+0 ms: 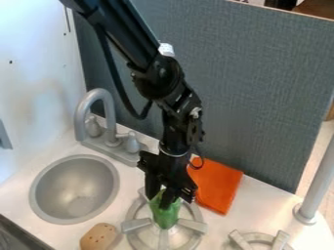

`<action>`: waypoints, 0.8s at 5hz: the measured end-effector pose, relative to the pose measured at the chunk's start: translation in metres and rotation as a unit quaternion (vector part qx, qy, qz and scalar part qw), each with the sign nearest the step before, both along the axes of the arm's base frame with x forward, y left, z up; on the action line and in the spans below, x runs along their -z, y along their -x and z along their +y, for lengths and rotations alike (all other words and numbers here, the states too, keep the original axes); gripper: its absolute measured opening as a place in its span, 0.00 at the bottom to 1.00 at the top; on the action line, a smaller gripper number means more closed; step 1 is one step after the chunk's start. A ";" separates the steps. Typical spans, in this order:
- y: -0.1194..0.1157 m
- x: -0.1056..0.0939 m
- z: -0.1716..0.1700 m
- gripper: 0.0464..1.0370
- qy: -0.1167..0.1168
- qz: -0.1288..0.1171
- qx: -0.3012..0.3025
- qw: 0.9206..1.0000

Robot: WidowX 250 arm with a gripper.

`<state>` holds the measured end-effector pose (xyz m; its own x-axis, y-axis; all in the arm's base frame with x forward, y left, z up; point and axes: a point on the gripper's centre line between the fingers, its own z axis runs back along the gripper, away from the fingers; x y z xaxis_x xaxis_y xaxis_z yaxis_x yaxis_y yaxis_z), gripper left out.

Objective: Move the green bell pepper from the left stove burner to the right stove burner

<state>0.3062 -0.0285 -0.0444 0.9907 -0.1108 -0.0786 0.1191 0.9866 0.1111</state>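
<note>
Green toy is over the burner, gripper fingers clamped on its top. Arm angles steeply down.

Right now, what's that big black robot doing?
The robot's gripper has its fingers around the top of a green thing, right over a toy stove burner. I can't tell if the green thing touches the burner. An orange cloth lies beside it, and the sink is nearby.
</note>
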 end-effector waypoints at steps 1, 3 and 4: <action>0.002 0.000 0.009 0.17 0.002 0.009 -0.012 1.000; 0.003 -0.021 -0.003 0.05 0.048 -0.001 -0.002 0.999; 0.007 -0.053 -0.010 0.05 0.076 -0.030 0.015 0.997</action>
